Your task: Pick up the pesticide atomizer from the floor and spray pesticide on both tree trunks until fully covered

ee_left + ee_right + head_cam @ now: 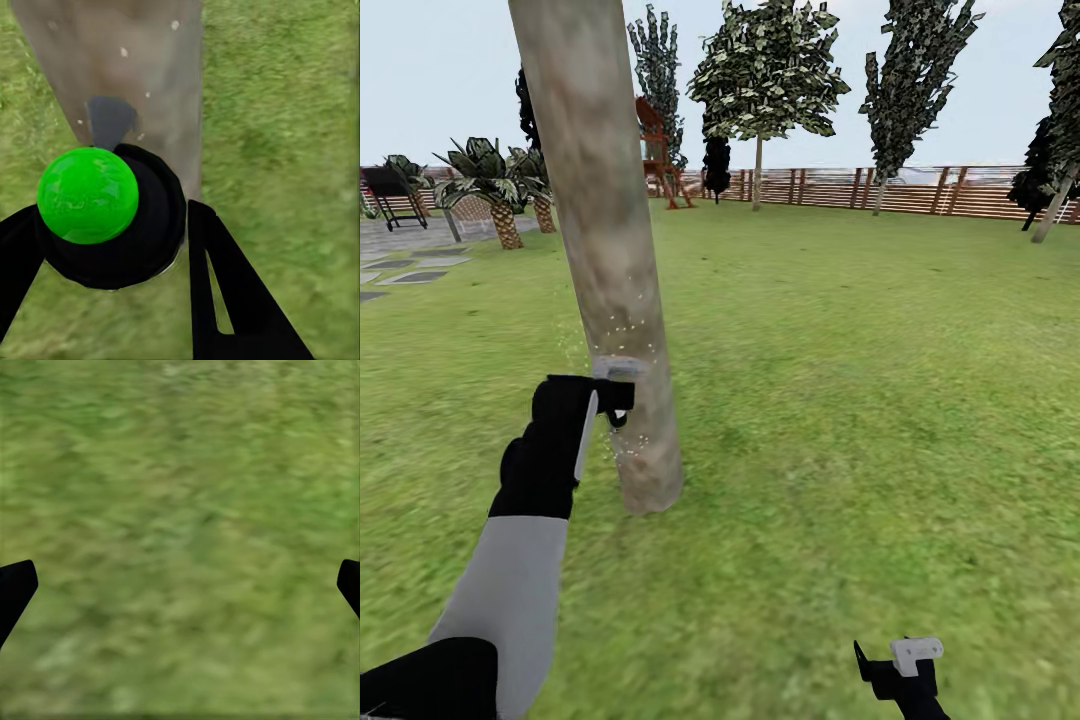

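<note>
My left gripper point(610, 400) is held right up against the low part of a thick, mottled grey-brown tree trunk point(605, 250). In the left wrist view the left gripper point(112, 225) is shut on the pesticide atomizer point(88, 195), a round black body with a bright green dome. Its dark nozzle point(111, 120) points at the tree trunk point(157, 82). Fine whitish specks of pesticide point(622, 330) dot the bark around the gripper, and the pesticide point(124, 52) also speckles the bark in the wrist view. My right gripper point(895, 662) hangs low at the right, open over grass point(180, 510).
Open lawn point(880, 380) spreads to the right and behind the trunk. A brown slat fence point(920, 190) rings the far side with thin trees point(760, 80). Palm bushes point(490, 180), a red play frame point(660, 150) and grey paving stones point(415, 270) lie far left.
</note>
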